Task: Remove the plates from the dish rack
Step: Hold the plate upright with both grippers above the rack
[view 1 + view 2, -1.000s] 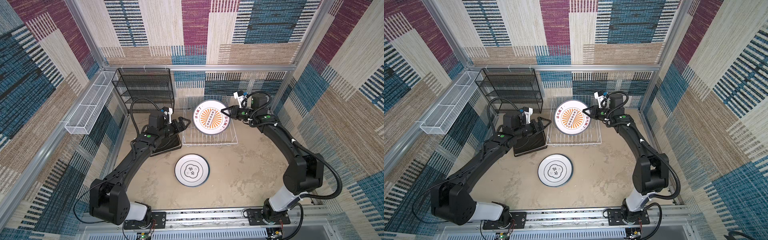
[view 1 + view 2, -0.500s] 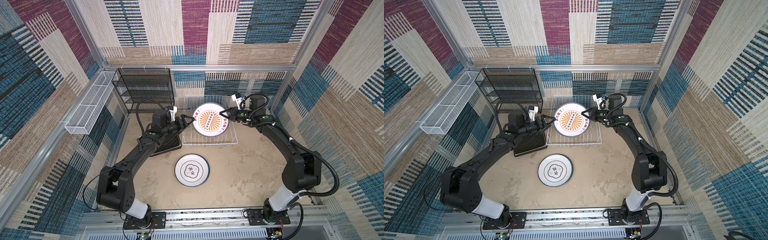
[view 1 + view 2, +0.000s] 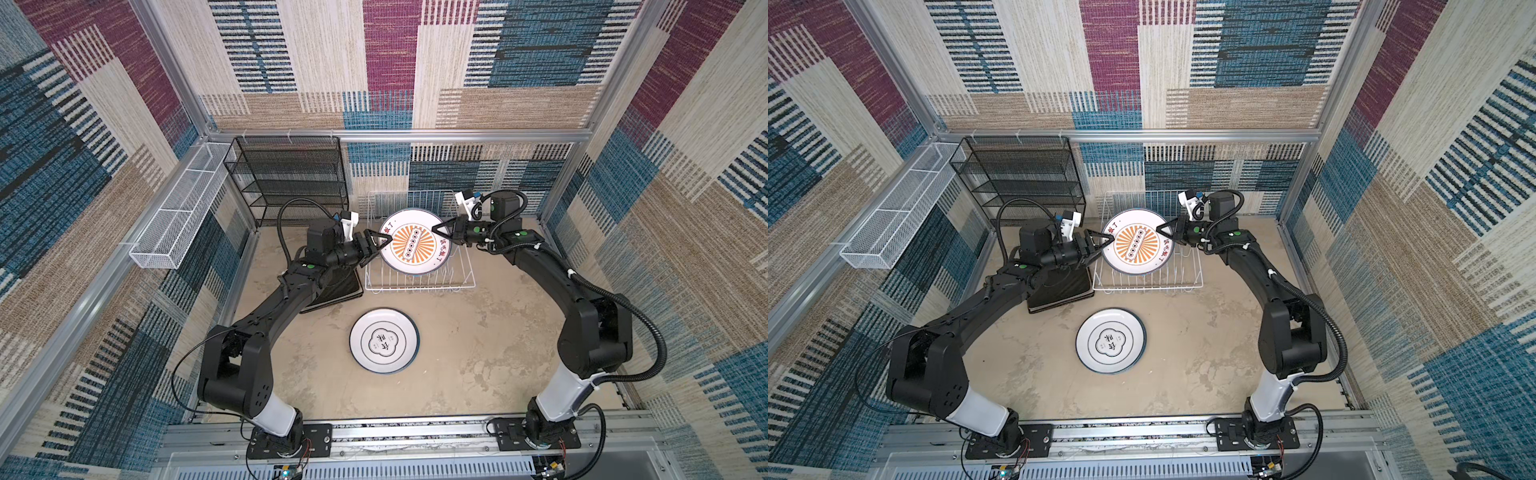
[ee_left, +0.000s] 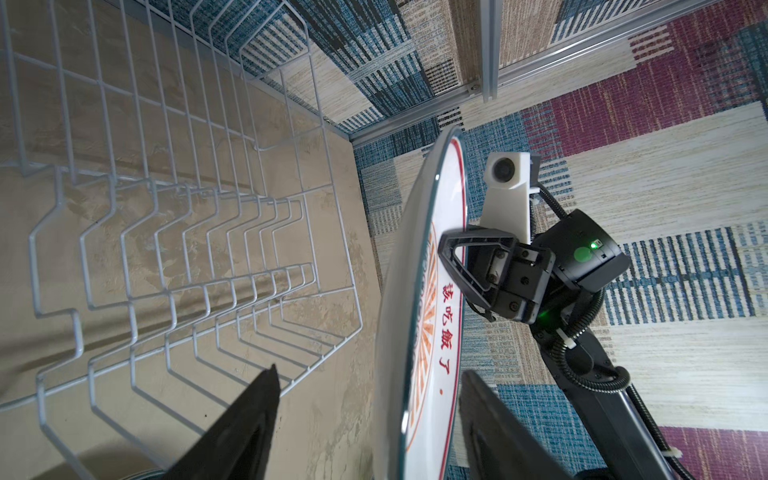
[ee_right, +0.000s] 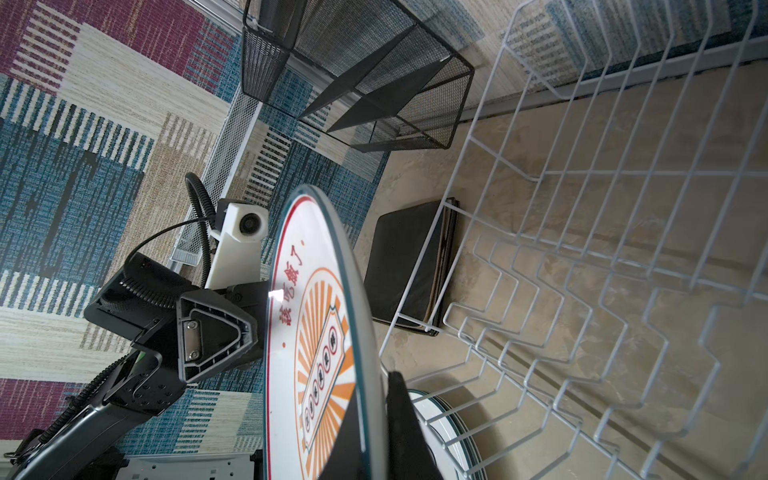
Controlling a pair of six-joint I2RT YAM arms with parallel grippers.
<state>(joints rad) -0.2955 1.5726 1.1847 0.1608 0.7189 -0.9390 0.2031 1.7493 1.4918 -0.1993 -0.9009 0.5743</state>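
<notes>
Plate (image 3: pixel 414 242) — pinched in right jaws, between left jaws.

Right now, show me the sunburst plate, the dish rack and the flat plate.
sunburst plate (image 3: pixel 413 243): in a top view, its orange centre.
dish rack (image 3: pixel 419 287): in a top view, its front rail.
flat plate (image 3: pixel 384 340): in a top view, its middle.

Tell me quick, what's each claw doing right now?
Left gripper: open, jaws either side of the sunburst plate rim.
Right gripper: shut on that plate.
</notes>
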